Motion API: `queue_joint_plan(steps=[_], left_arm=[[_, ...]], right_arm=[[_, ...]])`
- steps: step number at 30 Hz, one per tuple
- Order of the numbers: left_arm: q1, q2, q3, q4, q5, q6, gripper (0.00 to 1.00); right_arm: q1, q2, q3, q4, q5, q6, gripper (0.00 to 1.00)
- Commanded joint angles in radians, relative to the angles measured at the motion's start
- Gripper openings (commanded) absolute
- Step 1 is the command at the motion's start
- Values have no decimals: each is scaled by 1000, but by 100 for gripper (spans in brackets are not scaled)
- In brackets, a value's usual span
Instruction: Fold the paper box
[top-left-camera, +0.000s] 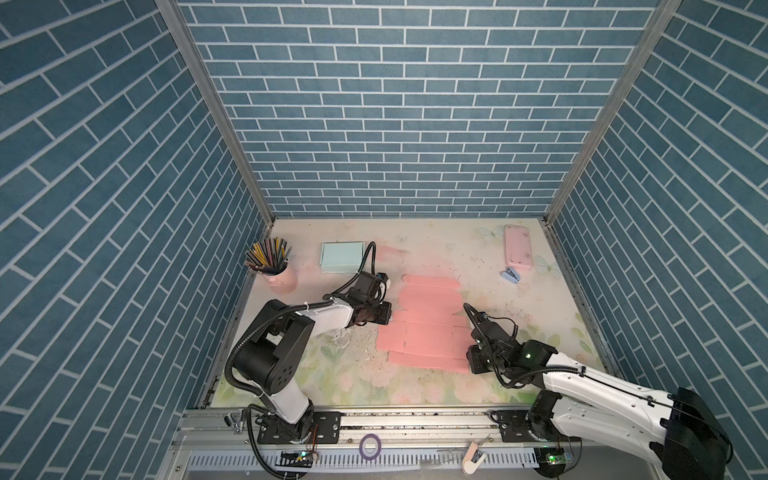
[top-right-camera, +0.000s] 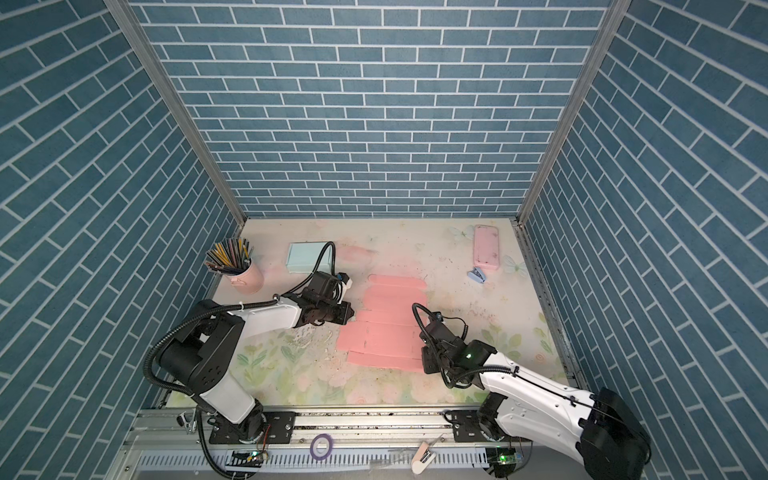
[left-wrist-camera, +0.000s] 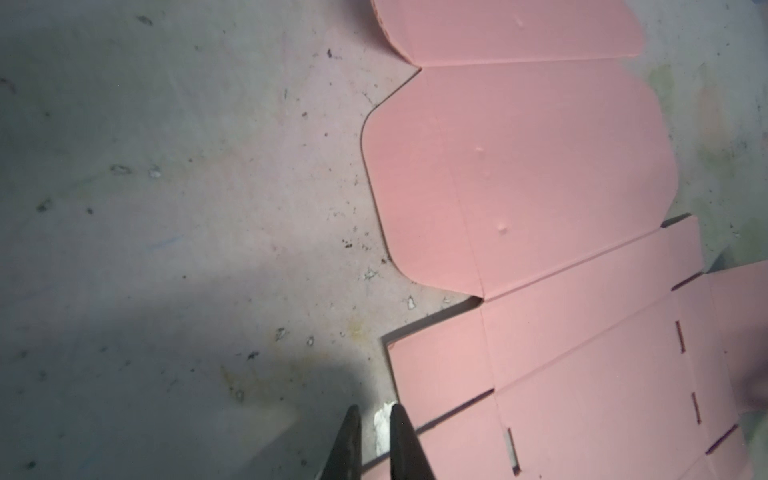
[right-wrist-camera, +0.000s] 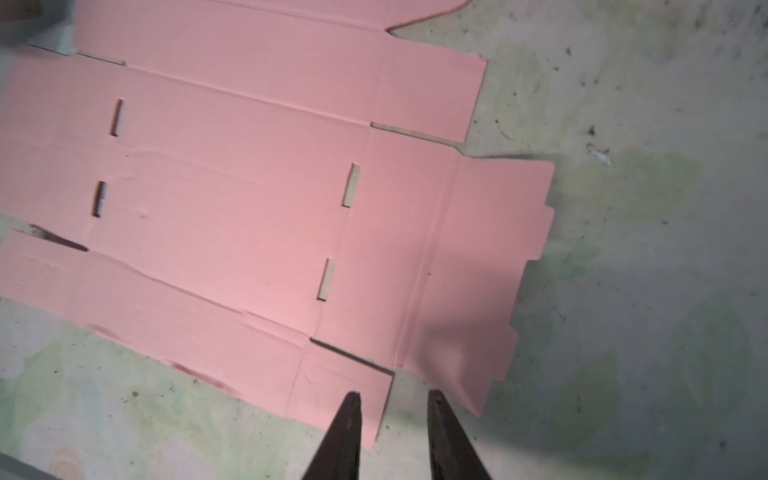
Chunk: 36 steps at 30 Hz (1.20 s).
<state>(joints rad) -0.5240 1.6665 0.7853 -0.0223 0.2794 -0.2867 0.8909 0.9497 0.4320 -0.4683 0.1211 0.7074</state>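
Observation:
The pink paper box (top-left-camera: 428, 328) (top-right-camera: 386, 328) lies flat and unfolded on the mat in both top views, its flaps spread out and several slots cut in the middle panel. My left gripper (top-left-camera: 385, 321) (left-wrist-camera: 374, 409) points down at the box's left edge. Its fingers are almost together with some mat and the edge of a side flap between them, and one fingertip touches the rim of a side flap (left-wrist-camera: 440, 374). My right gripper (top-left-camera: 471, 366) (right-wrist-camera: 392, 395) is low at the near right corner. It stands open, one finger over a corner flap (right-wrist-camera: 345, 386), the other over the mat.
A pink cup of pencils (top-left-camera: 276, 274) stands at the back left, and a pale blue box (top-left-camera: 341, 257) is behind the left arm. A pink case (top-left-camera: 517, 248) and a small blue clip (top-left-camera: 510, 275) lie at the back right. Blue brick walls enclose three sides.

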Motion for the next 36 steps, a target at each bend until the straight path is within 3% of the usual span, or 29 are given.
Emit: queue_joint_plan(steps=[1, 12, 24, 36], left_arm=[[-2, -8, -40, -5, -27, 7, 16], [-29, -64, -178, 46, -30, -27, 16], [-153, -198, -288, 21, -77, -103, 17], [-234, -285, -387, 37, -67, -203, 18]], right_arm=[[-29, -15, -38, 44, 43, 58, 29], [-205, 89, -38, 182, -68, -6, 28], [-341, 267, 63, 269, -128, -129, 28], [-385, 623, 273, 428, -260, -213, 26]])
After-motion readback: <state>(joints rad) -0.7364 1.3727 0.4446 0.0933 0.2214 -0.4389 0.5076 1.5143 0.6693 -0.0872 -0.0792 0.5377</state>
